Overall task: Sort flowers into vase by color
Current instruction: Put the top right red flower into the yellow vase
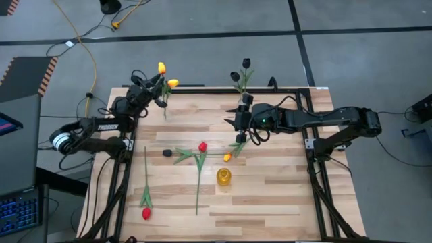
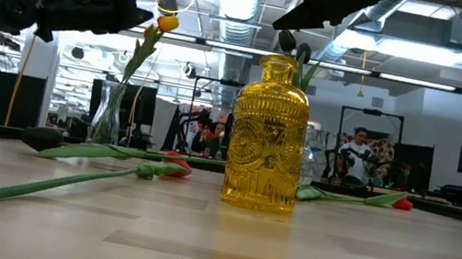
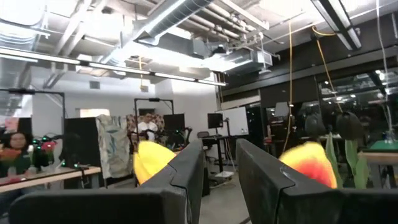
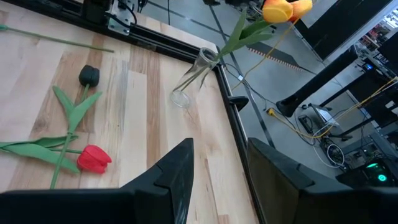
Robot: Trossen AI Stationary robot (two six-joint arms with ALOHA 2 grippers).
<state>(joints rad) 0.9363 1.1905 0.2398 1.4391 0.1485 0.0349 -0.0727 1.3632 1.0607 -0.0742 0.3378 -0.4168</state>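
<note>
Two yellow-orange tulips (image 1: pixel 167 75) stand in a clear vase (image 4: pixel 193 76) at the table's far left. My left gripper (image 1: pixel 156 86) hovers level at their heads (image 3: pixel 308 163), open, fingers on either side of nothing. Two black tulips (image 1: pixel 241 71) stand in another clear vase at the far middle. My right gripper (image 1: pixel 235 120) is just in front of it, open and empty (image 4: pixel 221 155). An amber glass vase (image 1: pixel 223 177) stands mid-table. Lying flat on the table are a black tulip (image 1: pixel 167 152), an orange tulip (image 1: pixel 227 156) and two red ones (image 1: pixel 202 146) (image 1: pixel 146 213).
A black metal frame (image 1: pixel 307 145) runs along the table's left, right and far edges. Bare wood lies at the near right of the table (image 1: pixel 283 202). A black-and-white ring is part of the left arm's joint. People show in the room beyond the table.
</note>
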